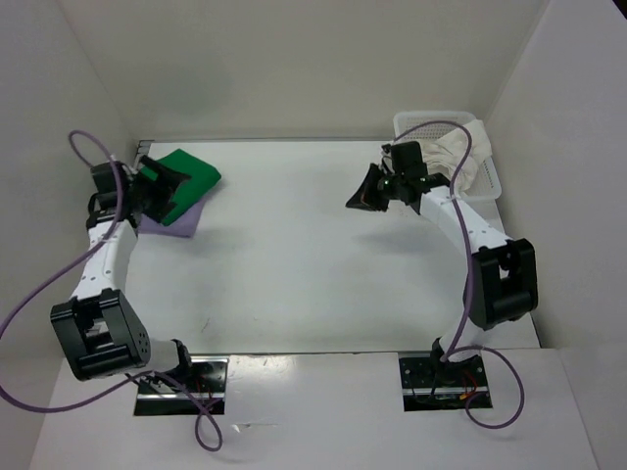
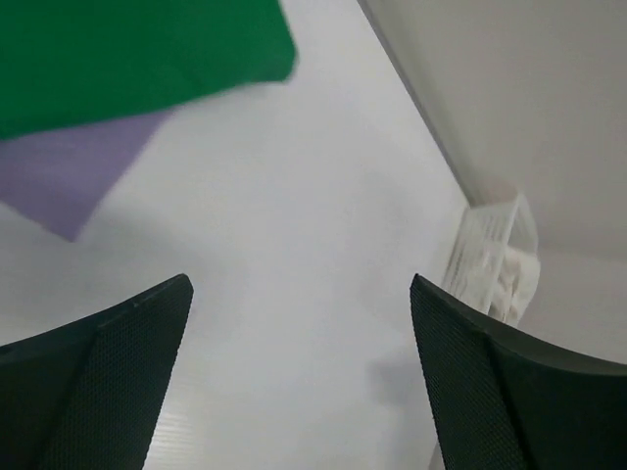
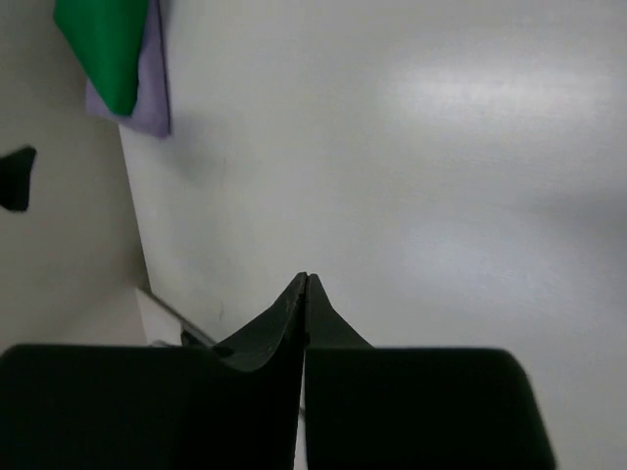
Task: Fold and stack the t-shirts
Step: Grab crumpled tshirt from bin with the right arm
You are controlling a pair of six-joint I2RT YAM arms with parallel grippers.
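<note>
Green shirt (image 1: 193, 174) folded on purple shirt (image 1: 184, 225), left gripper (image 2: 299, 294) spread wide, right gripper (image 3: 306, 282) pinched together on nothing, white shirt (image 1: 458, 157) in the basket (image 1: 421, 119).

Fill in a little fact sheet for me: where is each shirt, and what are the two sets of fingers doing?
green shirt: folded, lying on top of the purple shirt, far left of the table
purple shirt: underneath, only its edge showing
white shirt: unfolded, bunched in the basket, far right corner
left fingers: spread wide, empty, beside the two-shirt stack
right fingers: pressed shut, empty, above bare table near the basket
not yet done: white shirt
</note>
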